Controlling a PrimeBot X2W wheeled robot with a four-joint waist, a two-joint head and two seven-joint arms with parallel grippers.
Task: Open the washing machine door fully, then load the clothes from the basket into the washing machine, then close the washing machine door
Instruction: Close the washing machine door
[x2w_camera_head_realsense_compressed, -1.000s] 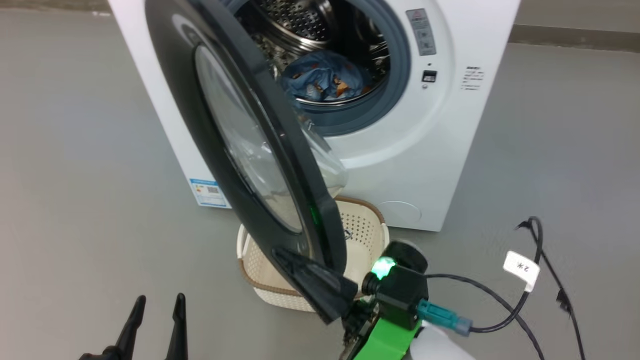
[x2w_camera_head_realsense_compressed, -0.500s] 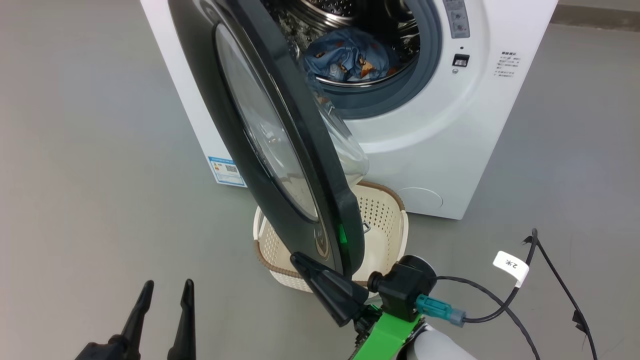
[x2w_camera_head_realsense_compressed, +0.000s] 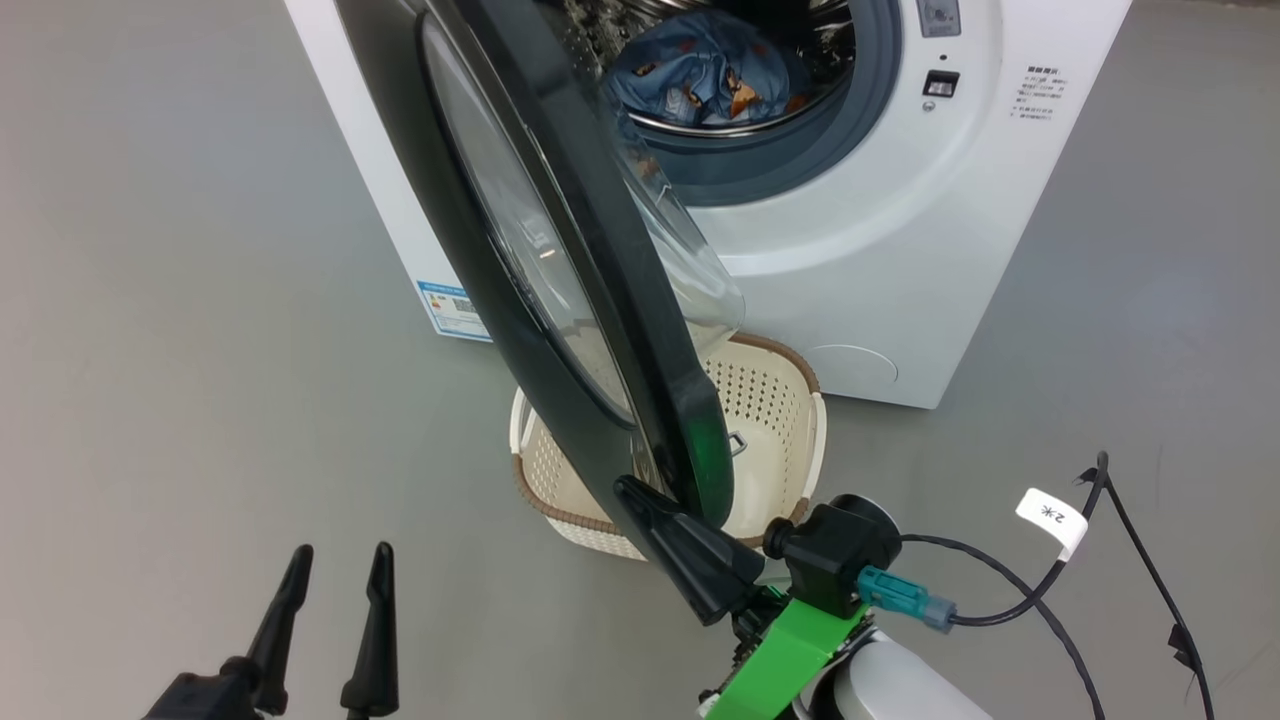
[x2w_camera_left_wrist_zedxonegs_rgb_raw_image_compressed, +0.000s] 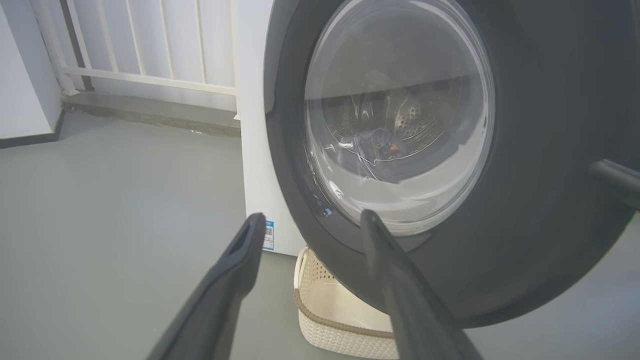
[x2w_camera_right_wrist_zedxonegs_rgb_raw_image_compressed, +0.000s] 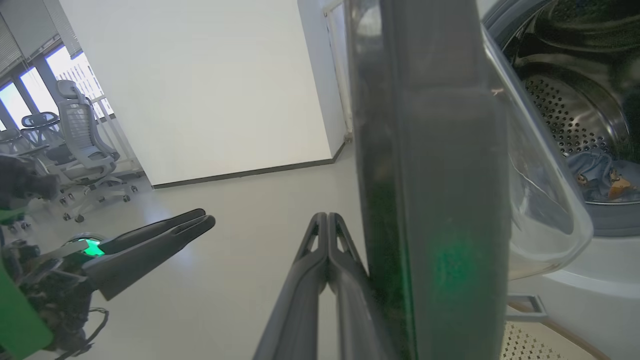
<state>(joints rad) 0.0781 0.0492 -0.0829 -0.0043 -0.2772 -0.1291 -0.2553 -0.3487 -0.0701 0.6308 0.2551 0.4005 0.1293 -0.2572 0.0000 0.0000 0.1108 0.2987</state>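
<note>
We see the washing machine door (x2w_camera_head_realsense_compressed: 600, 250) half open, swung out over the basket (x2w_camera_head_realsense_compressed: 770, 400); basket sits on the floor just before the washing machine (x2w_camera_head_realsense_compressed: 850, 260); the clothes (x2w_camera_head_realsense_compressed: 710, 75) lie in the drum; right gripper (x2w_camera_head_realsense_compressed: 628, 488) pinched closed, holding nothing, fingers against the door's black rim near its free edge; left gripper (x2w_camera_head_realsense_compressed: 342, 550) spread wide, holding nothing, apart from the door.

basket (x2w_camera_head_realsense_compressed: 772, 396) half hidden behind washing machine door (x2w_camera_head_realsense_compressed: 605, 250), door top cut off, label (x2w_camera_head_realsense_compressed: 455, 310) print unreadable
</note>
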